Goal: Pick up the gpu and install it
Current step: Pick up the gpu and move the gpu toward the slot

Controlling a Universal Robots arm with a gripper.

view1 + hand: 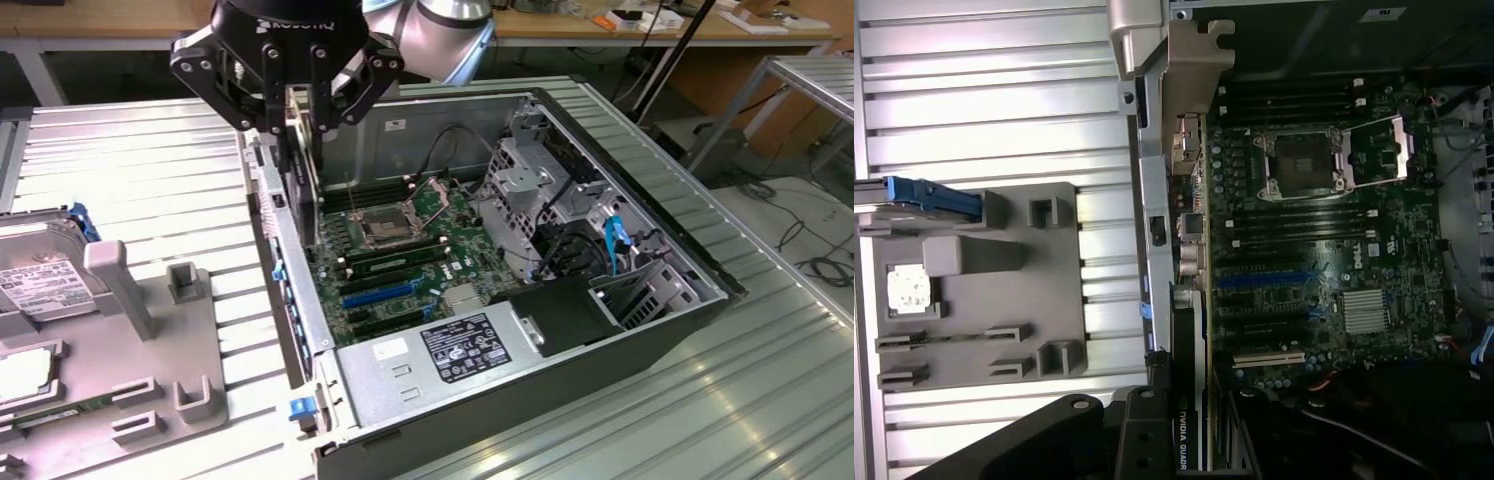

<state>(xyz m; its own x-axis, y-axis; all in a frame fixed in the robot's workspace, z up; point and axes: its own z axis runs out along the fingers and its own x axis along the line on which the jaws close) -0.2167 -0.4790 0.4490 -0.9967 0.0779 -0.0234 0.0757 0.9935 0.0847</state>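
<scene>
Ideally the black gripper, partly closed on the thin dark silver-bracketed gpu, should hold it upright, squared to the blue slot in the open grey computer case.

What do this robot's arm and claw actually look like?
The gripper is black and chunky. It has two jointed fingers built from bolted link bars, and white lettering runs across its body. The arm behind it is smooth and silvery grey, with rounded joints.
</scene>
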